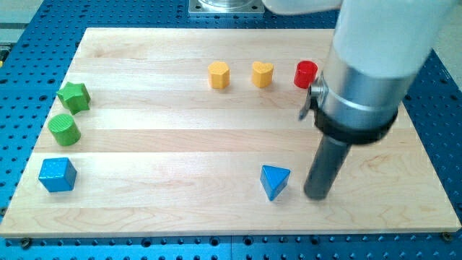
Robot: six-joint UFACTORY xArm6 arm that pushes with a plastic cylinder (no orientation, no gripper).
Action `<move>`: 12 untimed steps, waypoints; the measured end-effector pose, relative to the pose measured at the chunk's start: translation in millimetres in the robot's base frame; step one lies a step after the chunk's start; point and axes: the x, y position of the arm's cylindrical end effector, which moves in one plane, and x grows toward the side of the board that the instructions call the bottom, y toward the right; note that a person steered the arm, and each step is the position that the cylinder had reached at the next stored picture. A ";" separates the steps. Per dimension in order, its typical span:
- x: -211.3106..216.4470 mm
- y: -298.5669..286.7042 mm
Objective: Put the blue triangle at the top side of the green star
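My tip (pixel 316 196) rests on the wooden surface (pixel 180 202) near the view's bottom right. There are no jaws on this rod, so nothing is grasped. The blue triangle (pixel 275 180) lies just beside my tip, toward the view's left, with a small gap. The green star (pixel 73 96) sits well apart, far to the view's left and higher. Below it lie a green cylinder (pixel 64 128) and a blue cube (pixel 57 174).

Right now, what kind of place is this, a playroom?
Probably a robot test bench, not a playroom: a wooden board sits on a blue perforated metal base, and my tip stands beside the blue triangle.
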 end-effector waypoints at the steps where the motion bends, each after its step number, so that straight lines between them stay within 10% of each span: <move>1: -7.7 -81.9; 3: -57.6 -146.1; 5: -8.6 -60.1; 12: -175.1 -114.9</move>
